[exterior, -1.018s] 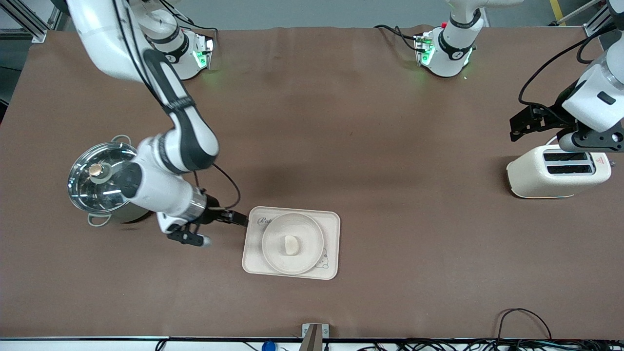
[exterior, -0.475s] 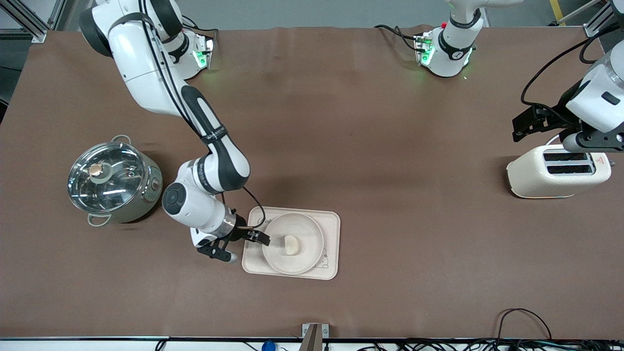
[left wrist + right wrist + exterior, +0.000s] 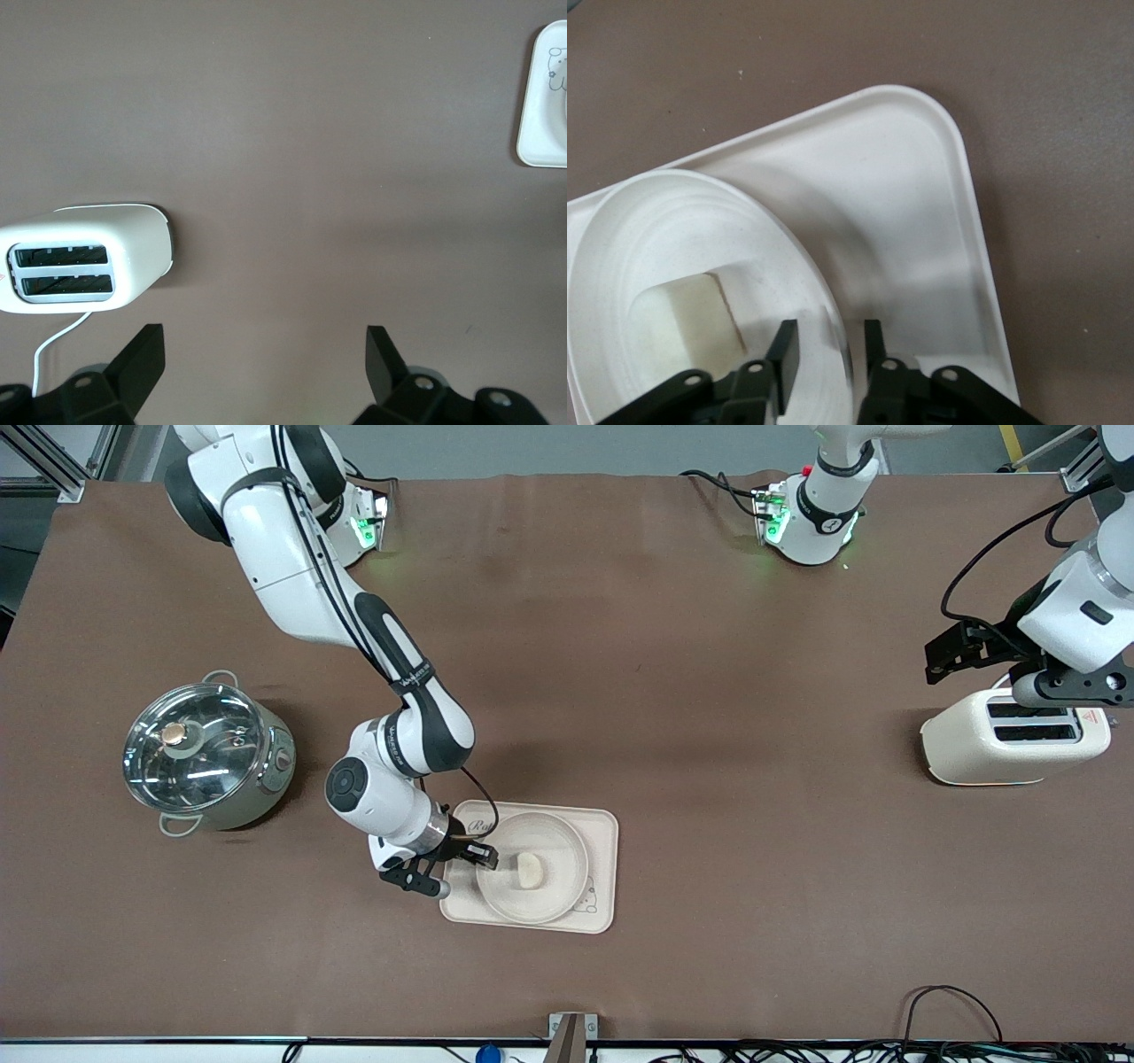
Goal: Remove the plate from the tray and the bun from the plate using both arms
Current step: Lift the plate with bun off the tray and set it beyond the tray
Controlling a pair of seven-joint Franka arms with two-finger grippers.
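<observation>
Cream bun (image 3: 529, 870) on round plate (image 3: 558, 895)

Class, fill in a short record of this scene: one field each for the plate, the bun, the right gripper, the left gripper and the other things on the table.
plate: plate on the tray
bun: bun lies in the plate
right gripper: right gripper, fingers astride the plate's rim with a gap
left gripper: left gripper open, waiting above the toaster
other: lidded pot toward the right arm's end
</observation>
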